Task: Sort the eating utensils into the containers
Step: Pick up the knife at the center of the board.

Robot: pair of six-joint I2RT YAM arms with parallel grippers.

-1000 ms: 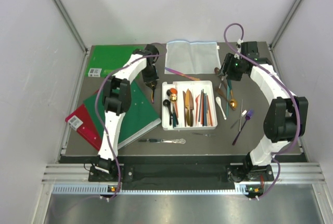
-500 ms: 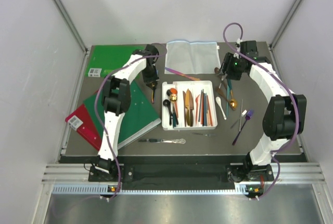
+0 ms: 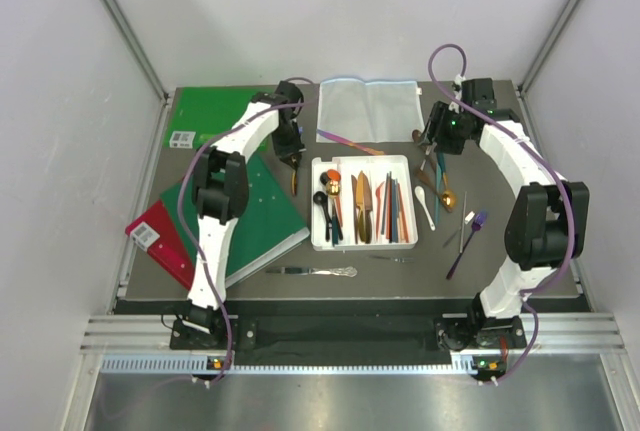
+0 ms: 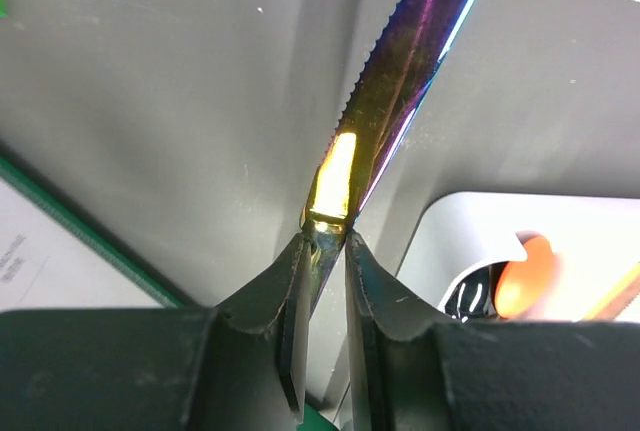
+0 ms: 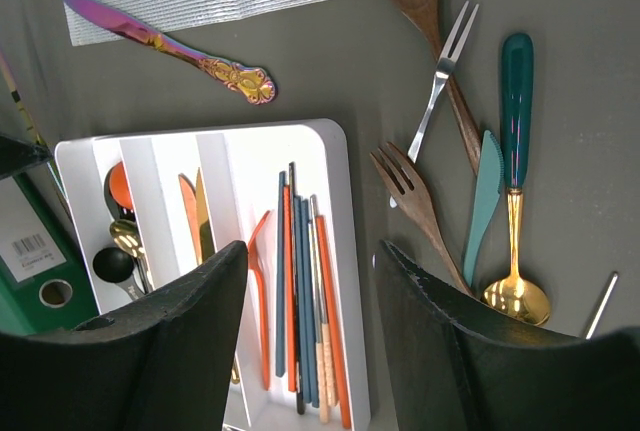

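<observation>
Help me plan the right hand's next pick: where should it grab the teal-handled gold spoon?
Grip the spoon by the teal handle's free end, away from the bowl, coming straight down and closing across its width. It lies flat, and the teal knife crowds its gold neck.

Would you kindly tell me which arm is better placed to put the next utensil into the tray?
Left, I think: the left gripper is shut on a knife right beside the tray. The right gripper is open and holds nothing.
</observation>
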